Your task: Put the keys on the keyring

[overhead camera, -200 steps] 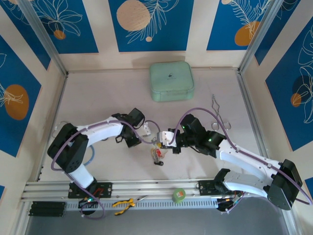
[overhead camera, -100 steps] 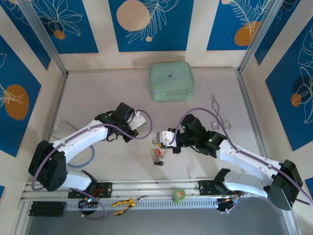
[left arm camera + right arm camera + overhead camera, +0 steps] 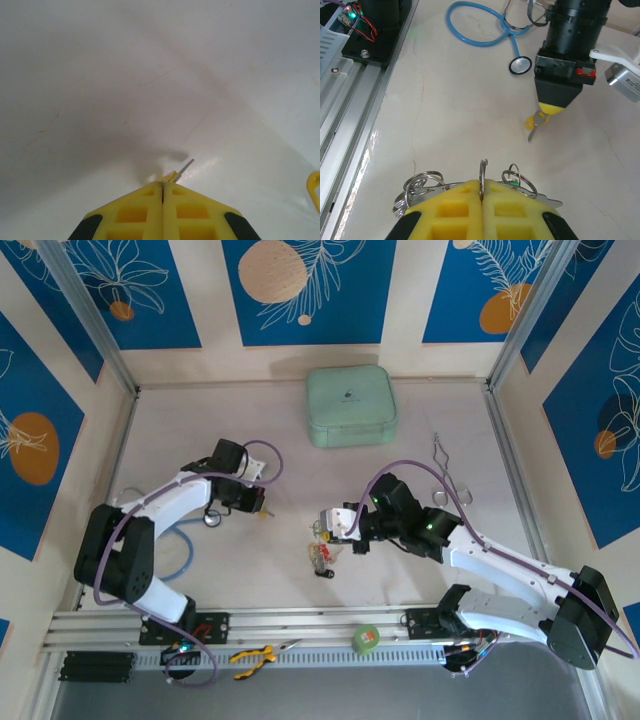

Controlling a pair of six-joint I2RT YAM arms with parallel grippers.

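Keyring (image 3: pixel 482 172): pinched tight in right hand (image 3: pixel 482 189), over counter (image 3: pixel 445 100). Yellow key (image 3: pixel 536 123): clamped tight in left hand (image 3: pixel 550 107), well apart. Approach slowly; line key's hole up with ring's split.

Pale table (image 3: pixel 200 430), blue floral wall panels (image 3: pixel 340 300).

The top view looks steeply down from above and behind the arm bases at its bottom edge, taking in the whole pale tabletop (image 3: pixel 250 420). The left wrist view sits close over bare surface, with the left gripper (image 3: pixel 162 184) at bottom centre. The right wrist view looks low across the tabletop past the right gripper (image 3: pixel 482 182). It shares with the top view the left gripper, upper right, and the blue-tubed stethoscope (image 3: pixel 520 65), upper middle.
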